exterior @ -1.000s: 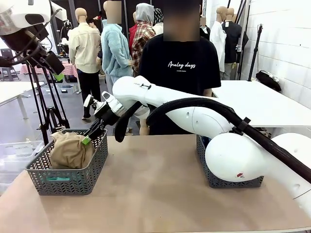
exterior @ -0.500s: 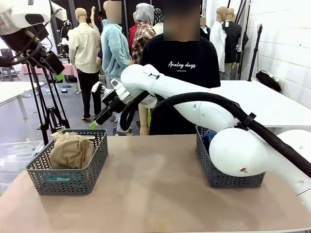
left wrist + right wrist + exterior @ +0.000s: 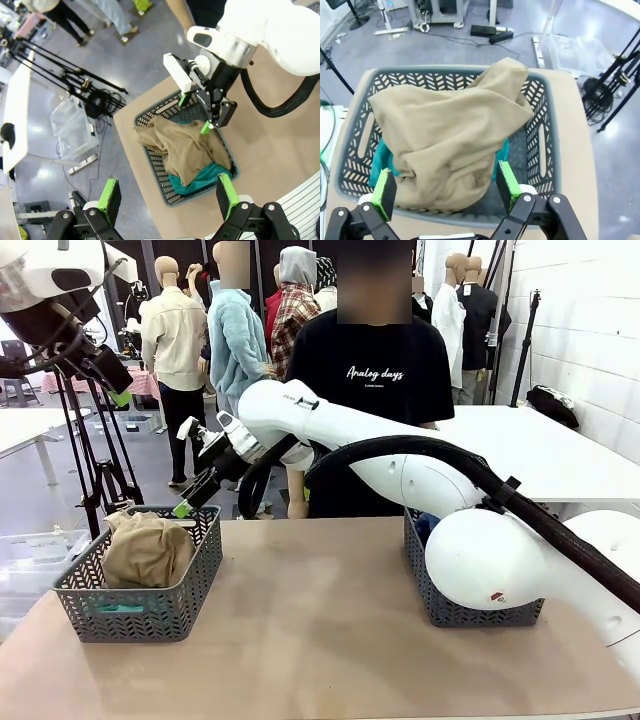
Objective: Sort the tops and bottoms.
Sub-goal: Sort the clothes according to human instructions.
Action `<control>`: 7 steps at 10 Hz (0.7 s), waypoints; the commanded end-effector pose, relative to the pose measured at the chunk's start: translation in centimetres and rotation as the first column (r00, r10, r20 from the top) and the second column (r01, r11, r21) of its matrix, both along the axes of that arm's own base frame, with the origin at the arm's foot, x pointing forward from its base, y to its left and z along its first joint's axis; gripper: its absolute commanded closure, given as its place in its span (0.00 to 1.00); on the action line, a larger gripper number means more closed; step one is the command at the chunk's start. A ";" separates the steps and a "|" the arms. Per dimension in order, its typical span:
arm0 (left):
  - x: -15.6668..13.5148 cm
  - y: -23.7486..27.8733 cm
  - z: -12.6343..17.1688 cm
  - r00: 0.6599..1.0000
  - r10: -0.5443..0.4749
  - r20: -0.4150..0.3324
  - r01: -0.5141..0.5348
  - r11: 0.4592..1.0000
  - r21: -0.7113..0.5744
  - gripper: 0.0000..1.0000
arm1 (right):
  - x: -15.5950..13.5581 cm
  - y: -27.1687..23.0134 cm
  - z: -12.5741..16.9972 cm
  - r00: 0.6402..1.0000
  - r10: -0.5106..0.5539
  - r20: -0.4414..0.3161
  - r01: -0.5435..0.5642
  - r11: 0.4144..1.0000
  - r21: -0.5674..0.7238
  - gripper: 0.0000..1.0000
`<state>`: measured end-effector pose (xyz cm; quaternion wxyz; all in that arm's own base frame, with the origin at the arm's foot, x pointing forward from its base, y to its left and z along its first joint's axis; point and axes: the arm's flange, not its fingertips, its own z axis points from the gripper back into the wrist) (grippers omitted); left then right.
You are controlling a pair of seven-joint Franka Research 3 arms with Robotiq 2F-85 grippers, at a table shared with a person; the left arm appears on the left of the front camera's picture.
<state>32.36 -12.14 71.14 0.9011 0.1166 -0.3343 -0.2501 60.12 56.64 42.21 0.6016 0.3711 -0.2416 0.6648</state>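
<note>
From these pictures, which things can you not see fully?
- Right basket, front view: the right arm covers it, so its contents are hidden.
- Teal top, right wrist view: mostly buried under the tan top.
- Left arm, front view: cut off by the picture's edge.

I look straight down the right gripper (image 3: 442,192). Its two green pads (image 3: 509,186) rise from the 6 o'clock edge, spread wide, with nothing between them.

Above them sits a grey basket (image 3: 546,145) with lattice walls, resting on a tan table (image 3: 587,165). A tan top (image 3: 450,135) fills most of the basket, bunched and folded, with one corner rising over the rim toward 1 o'clock. A teal shirt (image 3: 381,156) lies beneath it, showing at 9 o'clock and as a sliver at 3 o'clock of the heap.

Beyond the table I see grey floor with cables at 12 o'clock, a clear plastic bin (image 3: 577,50) at 2 o'clock, and black tripod legs (image 3: 615,85) at 3 o'clock.
</note>
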 end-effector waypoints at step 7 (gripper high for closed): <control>-0.1 0.0 0.2 1.000 -0.001 -0.008 0.001 1.000 0.002 0.01 | 0.3 -0.2 0.1 1.000 -0.001 0.012 0.001 1.000 0.013 0.00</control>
